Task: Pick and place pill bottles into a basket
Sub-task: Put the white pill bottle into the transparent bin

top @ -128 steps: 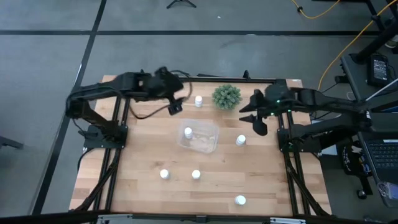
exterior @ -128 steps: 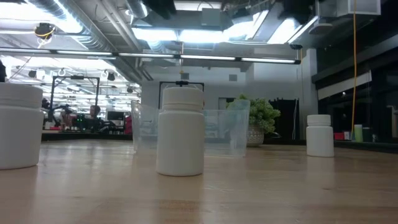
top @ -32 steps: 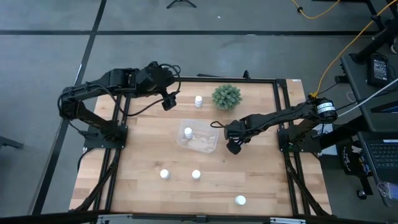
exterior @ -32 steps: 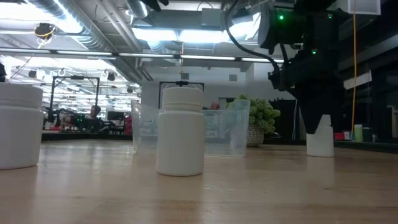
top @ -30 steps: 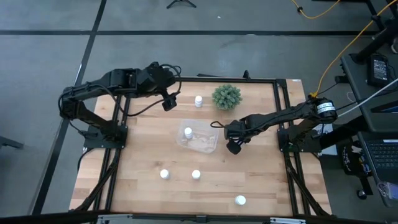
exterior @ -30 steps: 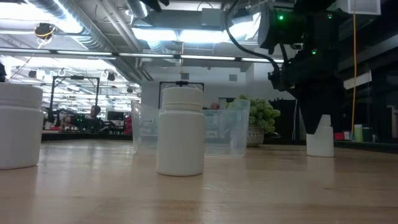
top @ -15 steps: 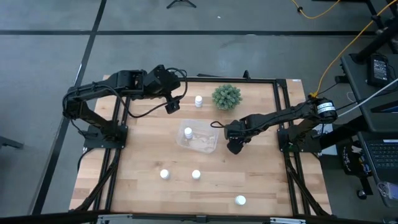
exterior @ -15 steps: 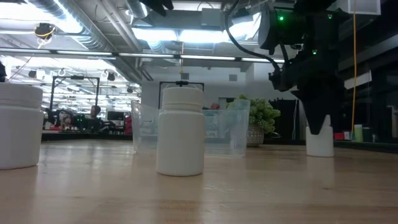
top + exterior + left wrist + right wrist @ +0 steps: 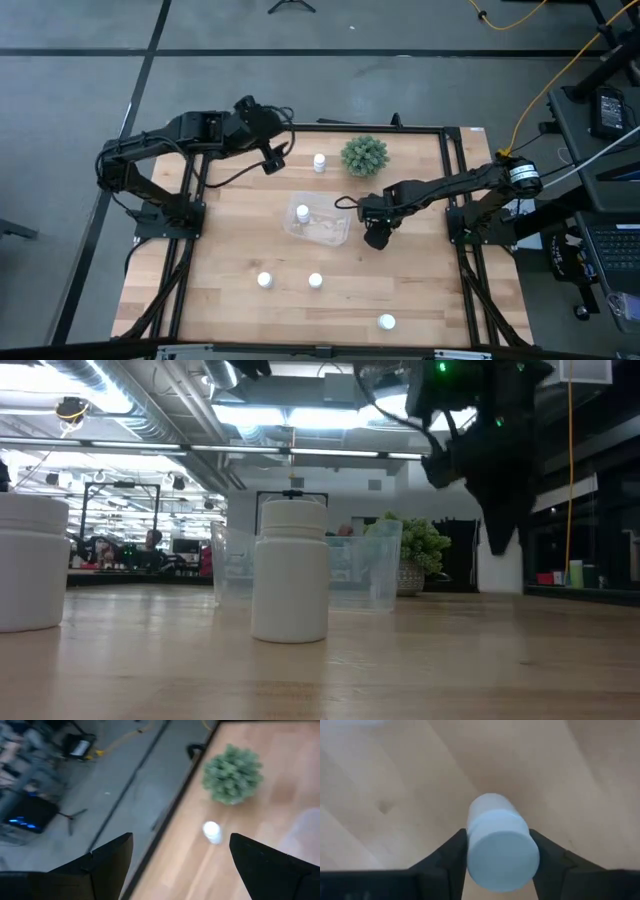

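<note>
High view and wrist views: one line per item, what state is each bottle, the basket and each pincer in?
Right pincer: shut on a bottle, beside the basket.
Held bottle: gripped, off the table in the low view.
Left pincer: open, empty, above the far left of the table.
Basket: upright, one bottle inside.
Bottle by the plant: upright.
Three near bottles: upright, untouched.

Low view, table level: one white pill bottle [image 9: 290,571] upright in the near centre; a second bottle [image 9: 32,563], cut by the picture's edge, at the left. Behind the centre bottle, the clear basket [image 9: 375,572], with a green plant [image 9: 418,546] beyond it. Right gripper [image 9: 502,510] hangs from above at the right, dark, clear of the wooden table [image 9: 420,660]; whether it holds anything is not discernible here.
</note>
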### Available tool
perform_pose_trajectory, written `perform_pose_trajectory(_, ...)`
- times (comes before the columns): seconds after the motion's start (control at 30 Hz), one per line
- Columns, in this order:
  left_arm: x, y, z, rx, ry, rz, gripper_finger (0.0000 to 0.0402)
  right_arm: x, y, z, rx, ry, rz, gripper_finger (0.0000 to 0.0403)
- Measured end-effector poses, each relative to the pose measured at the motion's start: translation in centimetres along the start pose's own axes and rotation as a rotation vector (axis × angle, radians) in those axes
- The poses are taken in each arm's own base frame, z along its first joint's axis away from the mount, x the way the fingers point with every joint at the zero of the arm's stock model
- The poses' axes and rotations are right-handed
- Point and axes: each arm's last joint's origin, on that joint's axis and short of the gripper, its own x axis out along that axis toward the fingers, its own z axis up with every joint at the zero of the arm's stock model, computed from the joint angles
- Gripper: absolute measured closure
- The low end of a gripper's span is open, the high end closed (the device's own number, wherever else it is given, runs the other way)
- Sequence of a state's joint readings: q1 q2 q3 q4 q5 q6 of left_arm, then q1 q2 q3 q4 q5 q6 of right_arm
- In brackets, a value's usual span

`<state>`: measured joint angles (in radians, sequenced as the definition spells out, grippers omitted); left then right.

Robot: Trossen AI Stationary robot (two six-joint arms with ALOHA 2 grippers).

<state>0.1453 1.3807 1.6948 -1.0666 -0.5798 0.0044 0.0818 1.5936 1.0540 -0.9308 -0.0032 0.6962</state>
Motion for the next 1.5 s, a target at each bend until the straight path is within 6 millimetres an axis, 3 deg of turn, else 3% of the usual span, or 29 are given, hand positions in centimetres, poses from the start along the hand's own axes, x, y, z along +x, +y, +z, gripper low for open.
perform_pose_trajectory(0.2,-1.3,1.1,-0.2,-0.026,-0.034,0.092,0.0077,-4.2,0.9,2.1,-0.089,-0.12,-0.011,0.0239)
perform_pose_trajectory(0.43,-2.1,1.7,-0.3,-0.047,-0.063,0.108,0.0077,-10.6,2.0,5.2,-0.23,-0.35,0.067,0.0239)
perform_pose_trajectory(0.6,-2.2,1.8,-0.3,-0.044,-0.065,0.113,0.0077,-12.4,3.3,8.0,-0.32,-0.404,0.064,0.0239)
perform_pose_trajectory(0.77,-2.8,2.2,-0.5,-0.025,-0.075,0.147,0.0077,-11.1,5.3,10.6,-0.413,-0.295,-0.004,0.0239)
perform_pose_trajectory(0.93,-4.6,3.5,-1.1,-0.07,-0.118,0.177,0.0077,-8.6,6.2,11.9,-0.452,-0.179,-0.054,0.0239)
perform_pose_trajectory(1.27,-8.5,6.0,-2.7,-0.195,-0.218,0.177,0.0077,-4.5,6.7,12.0,-0.431,-0.138,-0.03,0.0239)
perform_pose_trajectory(1.5,-9.2,6.3,-3.1,-0.248,-0.247,0.096,0.0077,-1.2,6.3,11.2,-0.408,-0.092,-0.03,0.0239)
